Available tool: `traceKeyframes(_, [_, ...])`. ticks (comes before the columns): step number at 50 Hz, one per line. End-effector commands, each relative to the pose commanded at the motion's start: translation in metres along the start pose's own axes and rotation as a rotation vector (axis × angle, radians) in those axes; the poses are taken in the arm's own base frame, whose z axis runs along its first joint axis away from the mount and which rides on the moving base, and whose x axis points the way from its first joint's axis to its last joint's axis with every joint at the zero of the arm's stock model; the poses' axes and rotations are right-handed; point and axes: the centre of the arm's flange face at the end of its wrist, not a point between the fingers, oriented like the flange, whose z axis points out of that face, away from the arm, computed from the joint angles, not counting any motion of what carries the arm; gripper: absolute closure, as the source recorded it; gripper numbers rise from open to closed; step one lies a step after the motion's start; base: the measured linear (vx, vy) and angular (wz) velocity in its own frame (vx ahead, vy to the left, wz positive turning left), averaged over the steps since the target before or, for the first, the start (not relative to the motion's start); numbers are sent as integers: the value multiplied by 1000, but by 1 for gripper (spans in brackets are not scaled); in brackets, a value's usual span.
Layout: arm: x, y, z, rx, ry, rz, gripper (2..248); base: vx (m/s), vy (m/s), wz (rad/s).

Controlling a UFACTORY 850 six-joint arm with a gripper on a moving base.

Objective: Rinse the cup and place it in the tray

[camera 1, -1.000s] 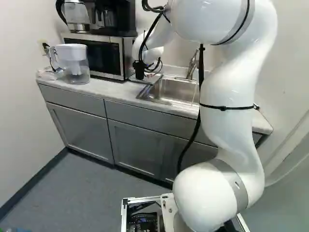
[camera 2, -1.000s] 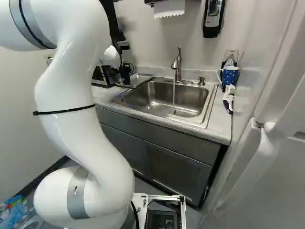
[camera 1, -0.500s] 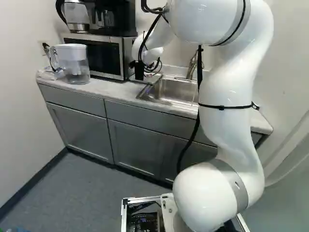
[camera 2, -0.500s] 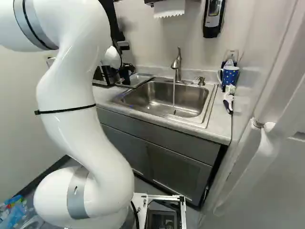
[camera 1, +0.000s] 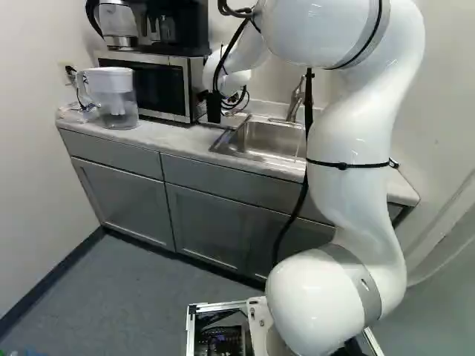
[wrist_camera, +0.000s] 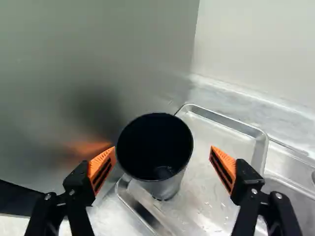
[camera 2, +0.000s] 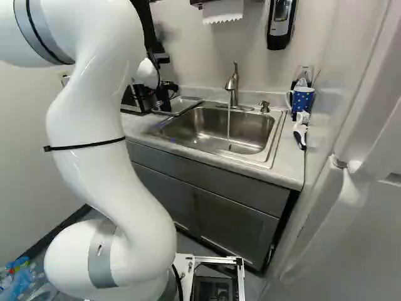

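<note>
Countertop (camera 1: pixel 167 139) of pale stone pattern carries a water pitcher (camera 1: pixel 115 96), a microwave (camera 1: pixel 152 87) and a stainless sink (camera 2: pixel 274 143); water streams from the faucet (camera 2: pixel 232 84), and a blue dotted mug (camera 2: pixel 302 99) sits by the right wall in the right base view. Beside the microwave, the black two-finger gripper (camera 1: pixel 214 110) is spread wide, pinching nothing. Between its orange pads (wrist_camera: pixel 225 166), the dark-lined metal cup (wrist_camera: pixel 165 186) stands upright in the metal tray (wrist_camera: pixel 214 130), its rim close beside one pad and apart from the other.
</note>
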Motion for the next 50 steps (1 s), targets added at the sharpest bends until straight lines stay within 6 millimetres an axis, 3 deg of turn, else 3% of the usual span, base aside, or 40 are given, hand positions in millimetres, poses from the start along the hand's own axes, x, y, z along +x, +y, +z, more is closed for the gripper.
traceKeyframes(50, [47,2,-37,-2,96,2,3,0,0,0])
